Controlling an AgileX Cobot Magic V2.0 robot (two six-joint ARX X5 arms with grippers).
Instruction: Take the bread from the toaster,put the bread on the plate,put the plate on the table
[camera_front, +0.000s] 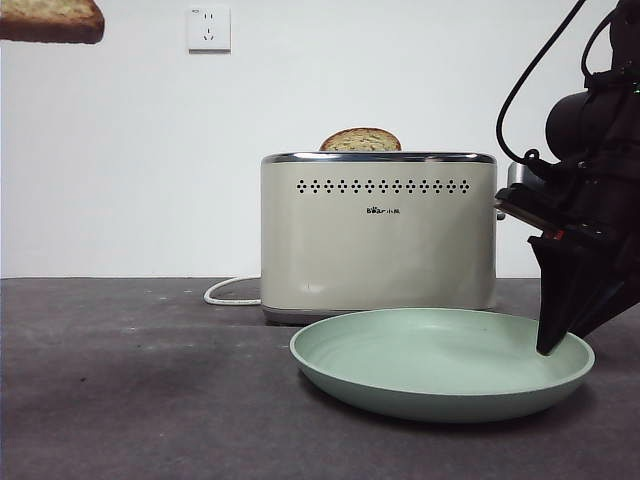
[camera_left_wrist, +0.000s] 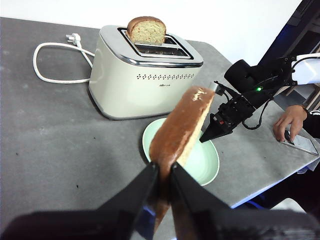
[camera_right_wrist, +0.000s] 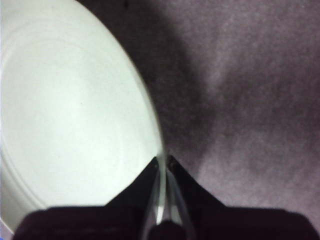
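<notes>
Left wrist view: your left tool (camera_left_wrist: 161, 172) clamps the bread (camera_left_wrist: 179, 127) by its lower edge, high above the plate (camera_left_wrist: 204, 162), ready for lowering. Your right tool (camera_right_wrist: 162, 162) pinches the plate's rim, steadying it on the desk (camera_left_wrist: 50, 130) just before the toaster (camera_left_wrist: 142, 82).

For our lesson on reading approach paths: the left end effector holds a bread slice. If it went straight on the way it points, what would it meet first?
Probably the toaster: the left end effector and its bread point at it, though depth is unclear.
</notes>
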